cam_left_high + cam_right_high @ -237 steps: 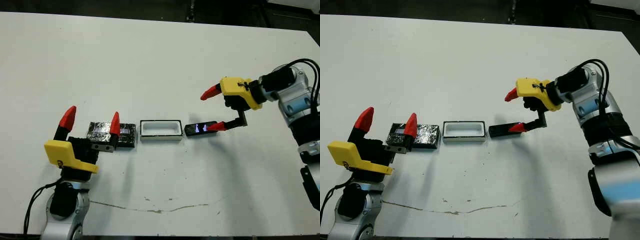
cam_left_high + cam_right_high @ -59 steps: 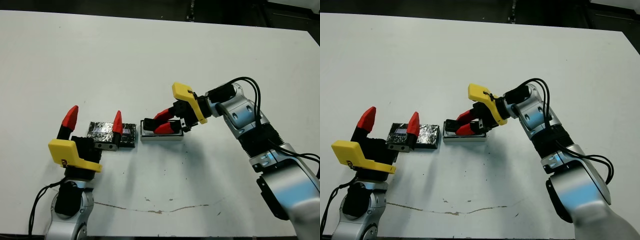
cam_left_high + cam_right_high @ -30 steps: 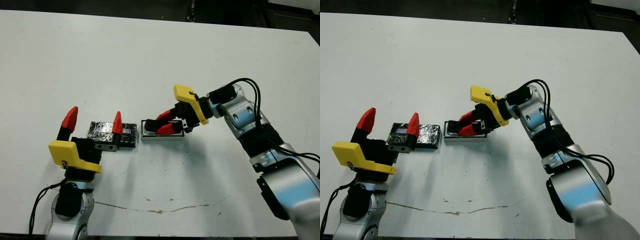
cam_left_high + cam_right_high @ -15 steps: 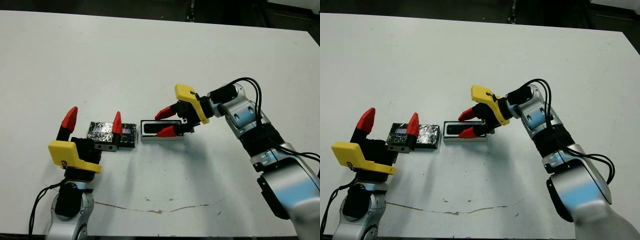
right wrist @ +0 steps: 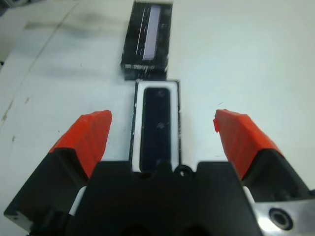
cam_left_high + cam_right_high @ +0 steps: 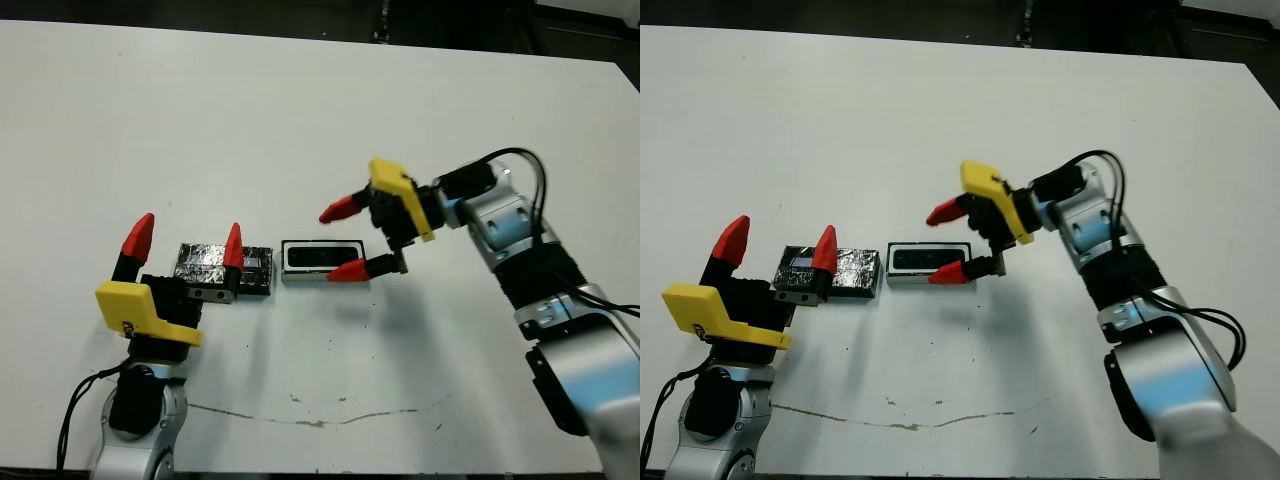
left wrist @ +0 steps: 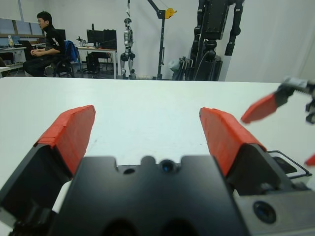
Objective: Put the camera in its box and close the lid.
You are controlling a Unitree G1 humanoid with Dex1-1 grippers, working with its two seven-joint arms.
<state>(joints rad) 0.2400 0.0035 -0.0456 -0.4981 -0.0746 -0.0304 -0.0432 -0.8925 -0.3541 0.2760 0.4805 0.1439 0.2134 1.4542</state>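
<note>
The white table (image 6: 300, 120) lies bare across its far half and near the front edge. The right gripper (image 6: 346, 240) hangs spread wide just right of the box (image 6: 323, 277), gripping nothing. The left gripper (image 6: 185, 240), also spread and empty, stands by the lid (image 6: 212, 264), which lies just left of the box. The camera (image 5: 155, 128) lies inside the box, white walls showing along its sides.
</note>
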